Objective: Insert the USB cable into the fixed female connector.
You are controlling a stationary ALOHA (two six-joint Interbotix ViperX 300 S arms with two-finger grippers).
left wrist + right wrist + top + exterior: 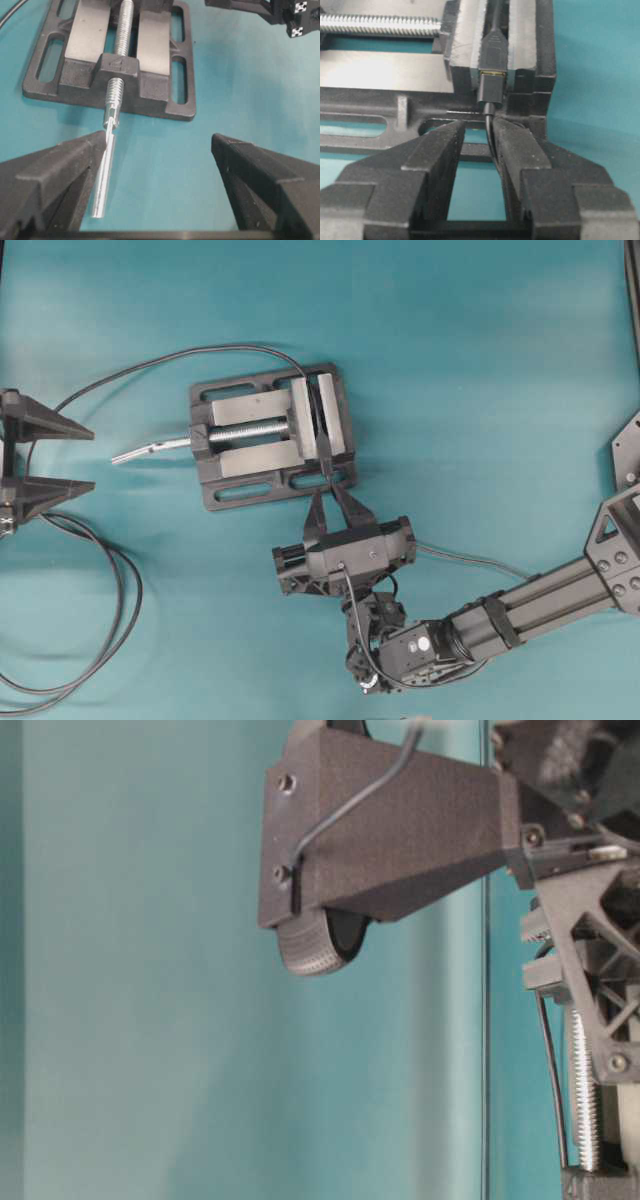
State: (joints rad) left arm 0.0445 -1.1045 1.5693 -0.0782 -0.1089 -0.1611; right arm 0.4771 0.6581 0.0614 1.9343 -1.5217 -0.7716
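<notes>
The fixed female connector point(494, 47) is clamped between the jaws of the grey vise point(250, 455). The USB cable's black plug point(490, 92) sits against the connector's mouth, with a sliver of gold metal tip point(493, 73) showing between them. The thin USB cable point(491, 134) drops from the plug and lies along the inner face of one finger of my right gripper point(479, 126). The right gripper point(330, 495) is just in front of the vise, its jaws apart with teal table visible between them. My left gripper point(90, 458) stands wide open at the far left, holding nothing.
The vise's silver screw handle point(105, 170) points toward the left gripper point(159, 140), close to one finger. The connector's long dark cable point(150, 362) arcs behind the vise and loops at the front left point(110, 640). The USB cable point(470, 560) trails right beside the right arm.
</notes>
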